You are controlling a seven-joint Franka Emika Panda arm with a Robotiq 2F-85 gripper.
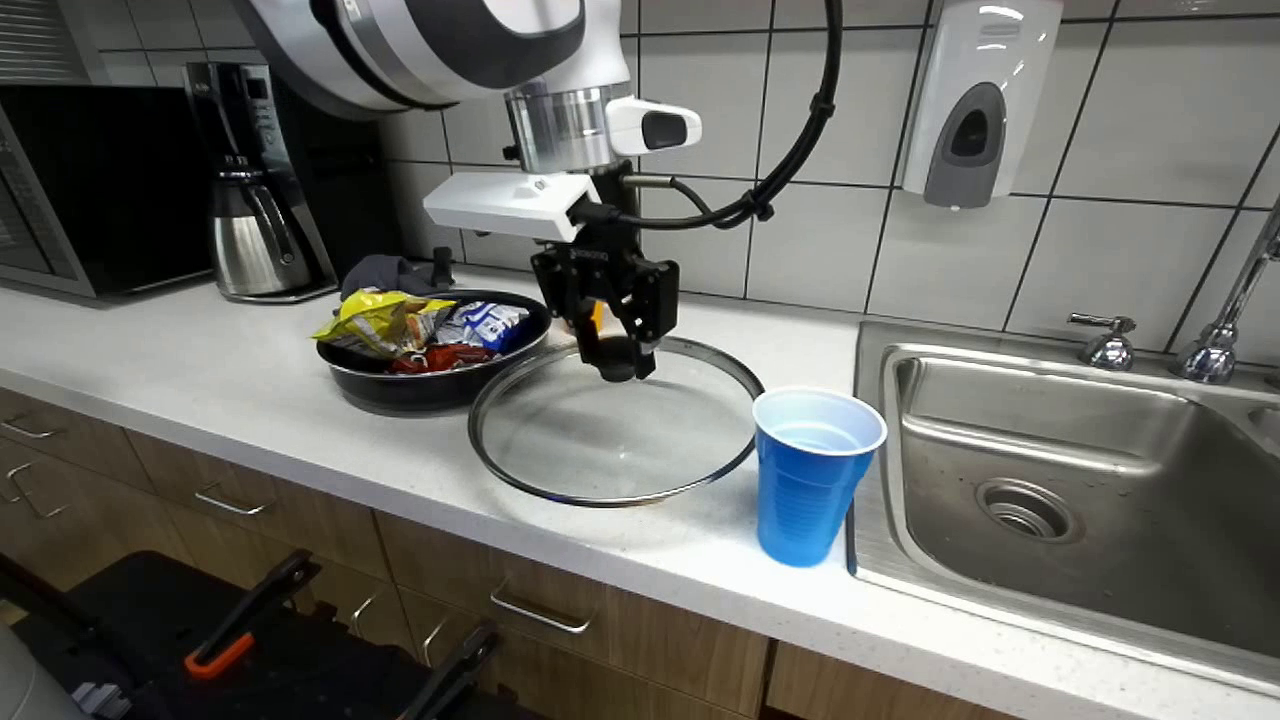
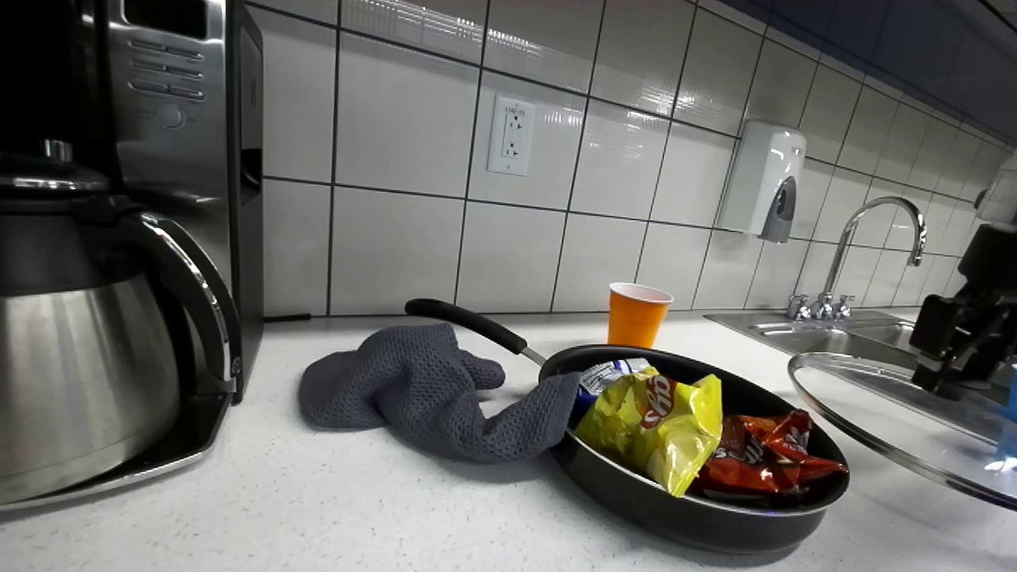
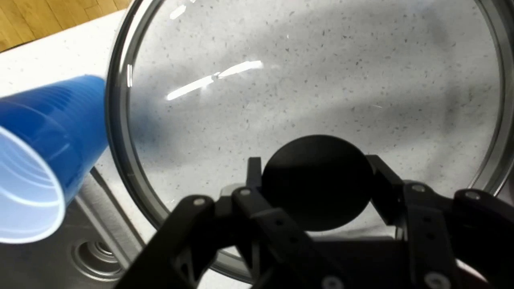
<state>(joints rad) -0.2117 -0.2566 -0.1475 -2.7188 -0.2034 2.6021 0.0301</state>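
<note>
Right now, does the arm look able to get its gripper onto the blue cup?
Probably not without letting go first: the gripper appears closed on the black knob of the clear lid. Otherwise the way looks fairly free: the blue cup stands upright beside the lid, nothing covering its mouth.

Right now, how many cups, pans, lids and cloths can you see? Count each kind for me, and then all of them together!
Cups: 2, a blue cup and an orange cup
Pans: 1, a black pan
Lids: 1, a glass lid
Cloths: 1, a gray cloth
Total: 5
</note>
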